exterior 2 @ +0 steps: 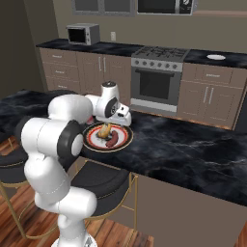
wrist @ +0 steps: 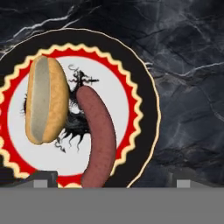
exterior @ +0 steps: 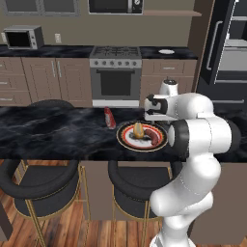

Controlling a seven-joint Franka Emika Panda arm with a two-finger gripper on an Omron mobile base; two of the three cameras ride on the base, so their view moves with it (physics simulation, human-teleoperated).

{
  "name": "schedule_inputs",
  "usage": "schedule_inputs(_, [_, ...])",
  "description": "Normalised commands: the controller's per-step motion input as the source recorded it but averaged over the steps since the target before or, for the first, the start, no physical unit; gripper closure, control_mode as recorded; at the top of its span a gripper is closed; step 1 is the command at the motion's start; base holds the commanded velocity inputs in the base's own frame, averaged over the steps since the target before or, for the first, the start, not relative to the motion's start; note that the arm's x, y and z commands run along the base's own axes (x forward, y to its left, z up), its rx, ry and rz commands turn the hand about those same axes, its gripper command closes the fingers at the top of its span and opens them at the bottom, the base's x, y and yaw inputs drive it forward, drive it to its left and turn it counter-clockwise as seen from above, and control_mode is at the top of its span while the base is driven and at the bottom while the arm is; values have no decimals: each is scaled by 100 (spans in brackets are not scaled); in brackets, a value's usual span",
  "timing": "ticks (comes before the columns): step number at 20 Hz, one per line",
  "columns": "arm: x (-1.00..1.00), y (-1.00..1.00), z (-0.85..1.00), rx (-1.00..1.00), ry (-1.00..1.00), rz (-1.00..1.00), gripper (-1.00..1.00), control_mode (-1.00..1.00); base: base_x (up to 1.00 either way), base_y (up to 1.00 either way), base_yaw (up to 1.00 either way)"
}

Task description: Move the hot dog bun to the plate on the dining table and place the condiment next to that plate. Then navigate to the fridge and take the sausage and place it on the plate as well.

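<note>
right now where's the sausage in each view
Left base view: sausage on the right side of the plate, right of centre.
Right base view: at, centre-left, on the plate's near right.
Hand view: at, lower centre.
Shared landmark: the hot dog bun lying beside it.

Along the taupe back wall (exterior: 72, 29) run brown wooden base cabinets (exterior: 46, 79) under a black marbled worktop (exterior: 48, 50). A stainless steel oven range (exterior: 116, 72) stands between them, and a silver microwave (exterior: 23, 37) sits on the worktop at the left. Two dark round stools with brass legs (exterior: 43, 185) stand on reddish wood plank floor (exterior: 62, 231).
</note>
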Motion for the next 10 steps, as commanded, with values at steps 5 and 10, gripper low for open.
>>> schedule_inputs(5, [-40,-3,67,0,0,0,-100,-100,0,0,0])
schedule_inputs(10, [-64,0,57,0,-11,0,-100,-100,0,0,0])
